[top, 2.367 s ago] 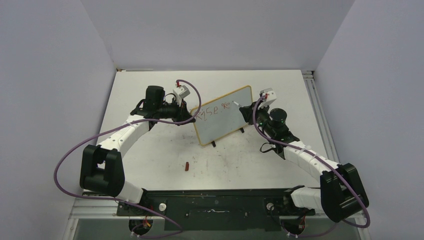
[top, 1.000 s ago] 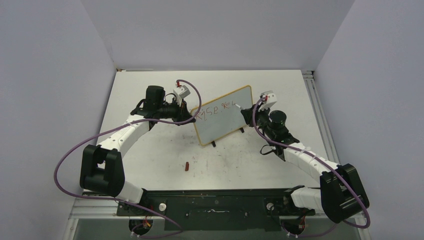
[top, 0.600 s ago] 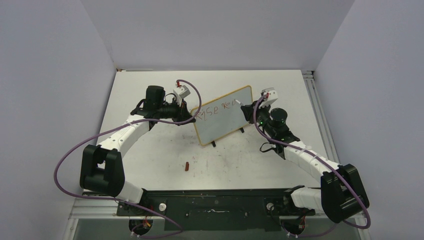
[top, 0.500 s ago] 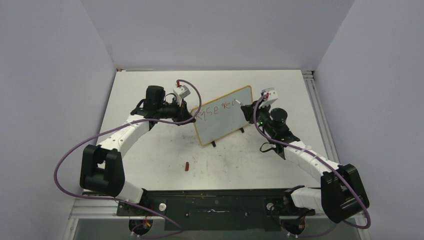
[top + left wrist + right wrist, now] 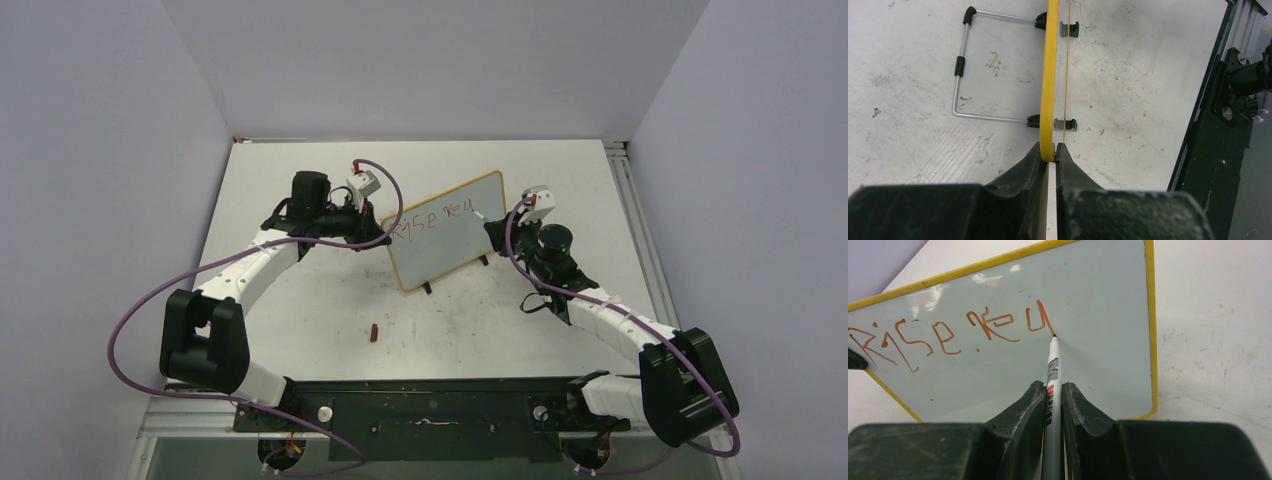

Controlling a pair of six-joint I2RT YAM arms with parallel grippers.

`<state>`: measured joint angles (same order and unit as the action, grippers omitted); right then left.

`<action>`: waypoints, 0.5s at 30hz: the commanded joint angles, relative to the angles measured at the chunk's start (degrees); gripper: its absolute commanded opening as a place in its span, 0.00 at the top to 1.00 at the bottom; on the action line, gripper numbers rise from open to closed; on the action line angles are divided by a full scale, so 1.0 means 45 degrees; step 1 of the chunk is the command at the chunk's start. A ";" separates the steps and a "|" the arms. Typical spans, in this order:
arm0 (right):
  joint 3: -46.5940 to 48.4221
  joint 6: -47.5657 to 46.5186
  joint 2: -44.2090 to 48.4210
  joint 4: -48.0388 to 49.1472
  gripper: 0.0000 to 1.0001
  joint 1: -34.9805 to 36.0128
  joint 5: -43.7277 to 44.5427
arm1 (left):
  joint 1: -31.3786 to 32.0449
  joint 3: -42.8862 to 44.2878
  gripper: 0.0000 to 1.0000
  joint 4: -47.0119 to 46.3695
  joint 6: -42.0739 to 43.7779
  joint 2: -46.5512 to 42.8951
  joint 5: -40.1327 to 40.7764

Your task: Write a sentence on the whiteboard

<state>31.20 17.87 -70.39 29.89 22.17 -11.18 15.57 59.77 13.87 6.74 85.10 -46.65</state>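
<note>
The whiteboard [image 5: 448,240] with a yellow frame stands upright mid-table on its wire stand [image 5: 962,70]. My left gripper [image 5: 381,236] is shut on its left edge [image 5: 1049,100]. My right gripper [image 5: 1052,386] is shut on a grey marker [image 5: 1051,380]. The marker tip touches the board just below the last stroke. The sentence [image 5: 948,332] is in red-brown letters on one line, reading "Rise rea", and also shows in the top view [image 5: 432,216].
A small red marker cap [image 5: 373,332] lies on the table near the front. The black base rail [image 5: 430,410] runs along the near edge. Grey walls close in the table on three sides.
The right gripper has moved the marker down and right along the board, adding letters after "Rise". The left gripper and the board have not moved.
</note>
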 commanded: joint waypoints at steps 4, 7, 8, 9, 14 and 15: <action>0.0063 0.0121 0.0497 0.0419 0.95 0.0016 0.0944 | 0.0114 0.0295 1.00 0.0395 0.0513 0.0010 0.0094; 0.0179 0.0113 0.0758 0.0394 0.95 0.0004 0.1143 | 0.0114 0.0301 1.00 0.0395 0.0511 -0.0005 0.0104; 0.0235 0.0097 0.0864 0.0378 0.95 0.0007 0.1145 | 0.0123 0.0308 1.00 0.0395 0.0513 -0.0015 0.0112; 0.0293 0.0070 0.0997 0.0339 0.95 0.0008 0.1150 | 0.0115 0.0297 1.00 0.0395 0.0508 -0.0033 0.0113; 0.0509 0.0051 0.1367 0.0330 0.95 0.0012 0.1126 | 0.0114 0.0314 1.00 0.0395 0.0513 -0.0021 0.0077; 0.0557 0.0043 0.1324 0.0348 0.95 0.0004 0.1143 | 0.0114 0.0312 1.00 0.0395 0.0508 -0.0024 0.0082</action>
<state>30.87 18.26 -66.02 29.04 22.17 -7.11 15.62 59.79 13.85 6.76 85.10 -46.65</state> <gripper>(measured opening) 0.155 0.050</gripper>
